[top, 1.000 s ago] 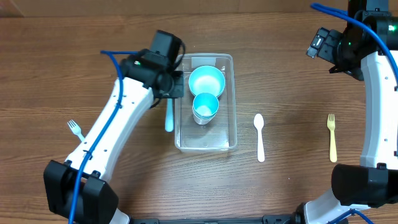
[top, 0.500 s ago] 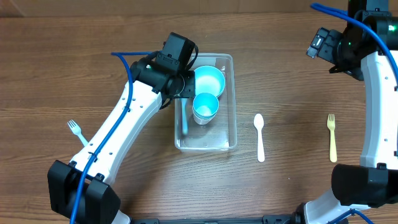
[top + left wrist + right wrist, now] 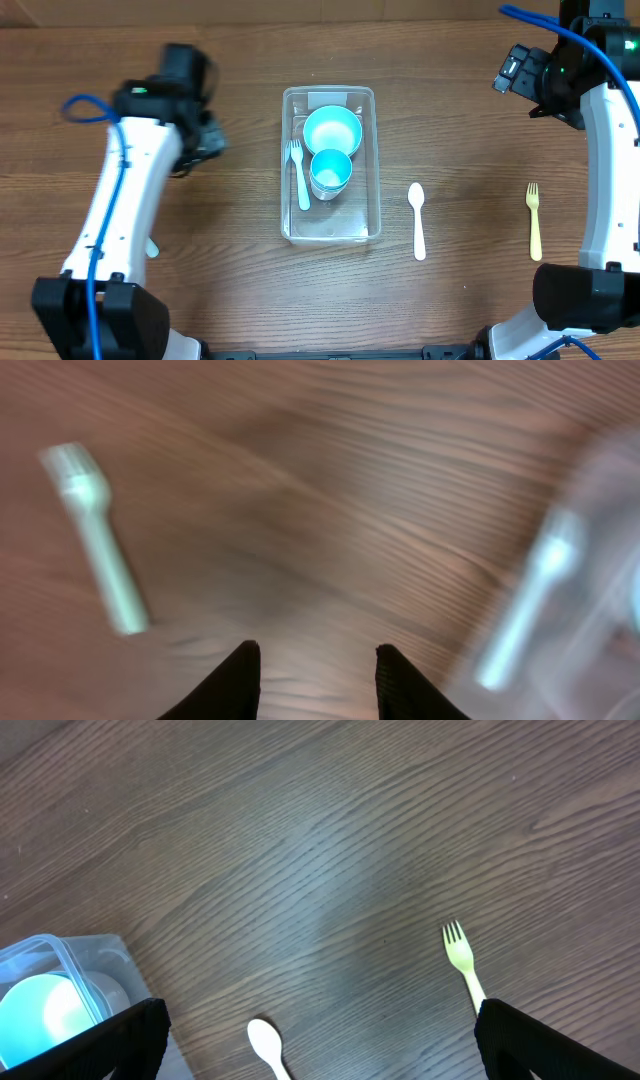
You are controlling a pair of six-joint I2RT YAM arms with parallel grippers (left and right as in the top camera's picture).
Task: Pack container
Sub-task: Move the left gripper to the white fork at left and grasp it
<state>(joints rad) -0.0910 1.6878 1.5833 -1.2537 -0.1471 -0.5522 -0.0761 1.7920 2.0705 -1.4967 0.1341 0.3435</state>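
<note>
My left claw [image 3: 315, 660] hangs spread and empty over the brown wooden counter [image 3: 230, 270], well to the left of the clear rectangular plastic container [image 3: 330, 225]. That bin sits mid-counter and holds a round light-blue bowl [image 3: 331, 130], a light-blue cup [image 3: 330, 172] just beside it, and a light-blue plastic fork [image 3: 298, 175] along its left wall. My right claw [image 3: 320, 1020] is spread wide too, gripping nothing. A white plastic spoon [image 3: 417, 220] and a yellow plastic fork [image 3: 534, 220] lie to the right of the bin.
</note>
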